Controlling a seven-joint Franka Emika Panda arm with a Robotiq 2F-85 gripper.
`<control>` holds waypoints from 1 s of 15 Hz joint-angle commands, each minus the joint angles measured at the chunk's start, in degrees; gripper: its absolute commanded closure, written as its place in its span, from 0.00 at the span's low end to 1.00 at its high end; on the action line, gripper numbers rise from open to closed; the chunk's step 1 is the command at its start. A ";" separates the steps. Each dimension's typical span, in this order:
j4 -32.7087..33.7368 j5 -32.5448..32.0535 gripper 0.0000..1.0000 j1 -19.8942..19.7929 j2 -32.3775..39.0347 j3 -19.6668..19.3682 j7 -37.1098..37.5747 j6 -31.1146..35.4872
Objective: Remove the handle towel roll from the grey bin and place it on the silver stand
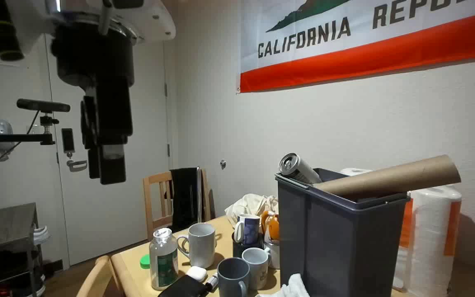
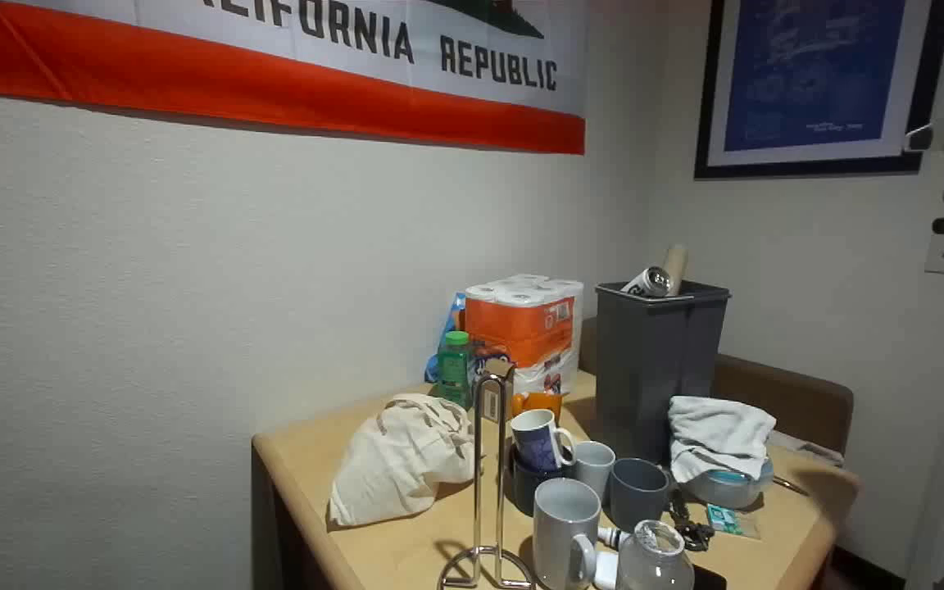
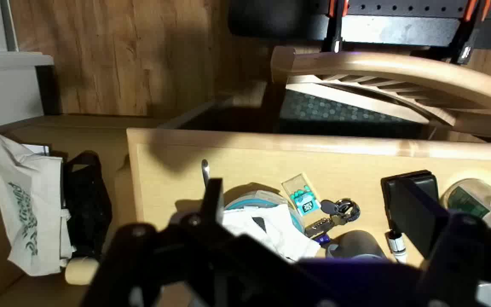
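- The gripper hangs at the upper left of the frame in an exterior view. It points down, well apart from the grey bin at the lower right.
- Its jaws are wide apart. In the wrist view, one finger is near the middle and the other is at the right, and the table shows in the gap.
- The brown tube is at the right of the frame. It pokes out of the top of the grey bin on a slant, with its high end past the bin's right side.
- A can leans out of the bin too, at the tube's low end.
- The silver stand is upright on the table, low in the middle of the frame in an exterior view, well apart from the bin.
- A tall grey mug stands just to the right of it, and a glass jar is at the bottom edge, further right.
- Behind them, a blue and white mug sits tipped in a black cup. A dark grey mug is near.
- A white cloth lies over a round bowl just beside the bin.
- A cream bag sits left of the stand, and a pack of paper rolls is left of the bin.
- A big flag hangs high up.
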 commanded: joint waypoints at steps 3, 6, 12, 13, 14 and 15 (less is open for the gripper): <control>0.21 -0.38 0.00 0.89 -0.04 -0.57 0.44 -0.31; 0.21 -0.38 0.00 0.89 -0.04 -0.57 0.45 -0.31; 1.10 0.21 0.00 1.79 1.07 -0.39 0.09 0.44; 2.14 0.14 0.00 2.36 2.15 -0.03 0.02 0.87; 4.12 0.06 0.00 3.42 3.85 0.15 -0.59 2.04; 6.26 -0.35 0.00 4.21 5.67 0.22 -1.09 3.43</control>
